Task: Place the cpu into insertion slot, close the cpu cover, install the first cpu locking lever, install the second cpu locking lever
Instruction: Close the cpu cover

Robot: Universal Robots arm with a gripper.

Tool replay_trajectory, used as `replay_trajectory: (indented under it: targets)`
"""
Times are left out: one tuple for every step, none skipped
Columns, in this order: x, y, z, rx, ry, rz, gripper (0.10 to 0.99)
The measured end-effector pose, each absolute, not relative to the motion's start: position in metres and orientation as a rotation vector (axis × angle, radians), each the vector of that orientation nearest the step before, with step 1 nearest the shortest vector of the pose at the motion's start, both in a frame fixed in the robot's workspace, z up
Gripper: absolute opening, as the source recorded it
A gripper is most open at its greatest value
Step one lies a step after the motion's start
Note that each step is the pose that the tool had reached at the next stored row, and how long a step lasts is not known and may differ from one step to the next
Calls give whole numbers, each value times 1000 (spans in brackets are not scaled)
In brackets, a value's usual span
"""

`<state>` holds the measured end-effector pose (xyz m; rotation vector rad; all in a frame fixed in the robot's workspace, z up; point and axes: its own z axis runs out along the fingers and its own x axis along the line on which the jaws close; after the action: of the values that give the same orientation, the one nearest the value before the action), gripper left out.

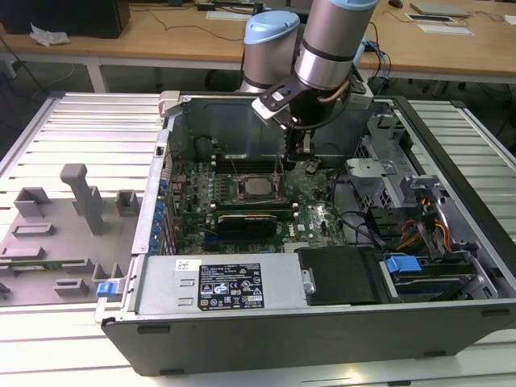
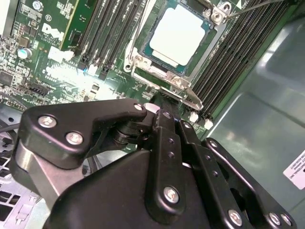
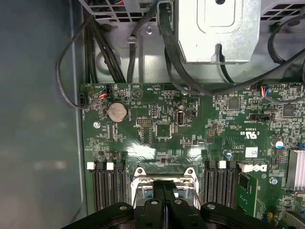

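One black two-finger gripper (image 3: pixel 163 183) is hanging close over the socket's edge, its fingers pressed together.

Inside the open dark-grey metal computer case (image 1: pixel 282 343), the small flat square cpu with a dull silver-grey top (image 2: pixel 180 32) is sitting in the square metal-rimmed insertion slot (image 2: pixel 132 63) on the green circuit board (image 3: pixel 200 119), between rows of long narrow black memory slots (image 2: pixel 107 28). The thin silver-grey cpu cover frame (image 2: pixel 175 82) is standing open beside the chip. In the first wrist view the fingertips are pointing at the frame's edge; whether they are touching it I cannot tell. The grey robot arm (image 1: pixel 330 40) is reaching down into the case.
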<state>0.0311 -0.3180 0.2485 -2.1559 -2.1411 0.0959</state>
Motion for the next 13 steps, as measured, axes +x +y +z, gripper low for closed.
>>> replay_trajectory:
  targets:
    - [30, -318, 248, -2156, -2141, 96, 106]
    - [30, -318, 249, -2156, -2141, 96, 106]
    - [28, -317, 249, -2156, -2141, 95, 106]
    - [27, -317, 249, -2156, -2141, 95, 106]
    - [25, -317, 248, -2156, -2142, 95, 106]
    - [25, -317, 249, -2156, -2142, 95, 106]
    - [24, -317, 249, -2157, -2142, 94, 106]
    - [22, -317, 248, -2162, -2148, 87, 106]
    - [20, -317, 248, -2170, -2155, 83, 106]
    - [19, -316, 248, -2174, -2160, 79, 106]
    - [15, -316, 247, -2184, -2170, 69, 106]
    - [13, -316, 247, -2190, -2178, 57, 106]
    - [12, -316, 246, -2194, -2182, 51, 106]
